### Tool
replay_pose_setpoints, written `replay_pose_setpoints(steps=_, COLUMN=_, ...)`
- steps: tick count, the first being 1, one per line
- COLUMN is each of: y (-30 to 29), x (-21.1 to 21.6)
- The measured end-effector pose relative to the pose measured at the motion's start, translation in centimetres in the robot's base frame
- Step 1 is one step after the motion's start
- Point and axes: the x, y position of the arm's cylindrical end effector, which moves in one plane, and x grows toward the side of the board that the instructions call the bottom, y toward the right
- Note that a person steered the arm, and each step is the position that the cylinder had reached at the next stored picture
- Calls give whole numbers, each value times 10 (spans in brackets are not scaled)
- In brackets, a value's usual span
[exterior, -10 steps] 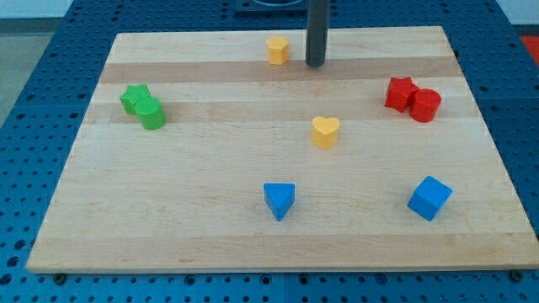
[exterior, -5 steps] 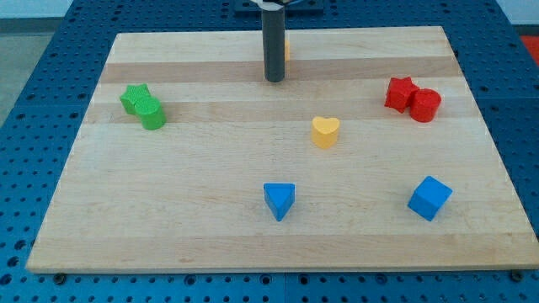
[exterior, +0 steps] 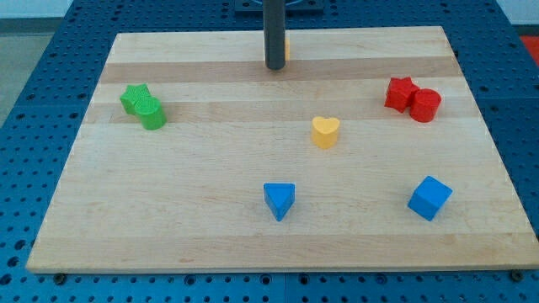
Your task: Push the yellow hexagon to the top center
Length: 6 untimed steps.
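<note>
The yellow hexagon (exterior: 286,48) sits near the board's top edge at centre, almost wholly hidden behind my rod; only a thin yellow sliver shows on the rod's right side. My tip (exterior: 274,66) rests on the wooden board (exterior: 210,219) just in front of the hexagon, toward the view's bottom-left of it. Whether the tip touches the block cannot be told.
A yellow heart (exterior: 325,131) lies right of centre. A green star (exterior: 133,97) and green cylinder (exterior: 152,114) touch at the left. A red star (exterior: 400,92) and red cylinder (exterior: 425,104) touch at the right. A blue triangle (exterior: 279,199) and blue cube (exterior: 429,198) lie near the bottom.
My rod moved left from the hexagon's right side to in front of it, now covering it. In the last half second the tip shifted slightly toward the view's top. Other blocks are unmoved.
</note>
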Motion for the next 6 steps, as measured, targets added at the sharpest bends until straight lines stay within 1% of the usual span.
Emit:
replay_pose_setpoints(steps=3, y=2, x=-6)
replay_pose_setpoints(steps=4, y=54, x=28)
replay_pose_setpoints(steps=5, y=92, x=56)
replay_pose_setpoints(steps=6, y=108, x=73)
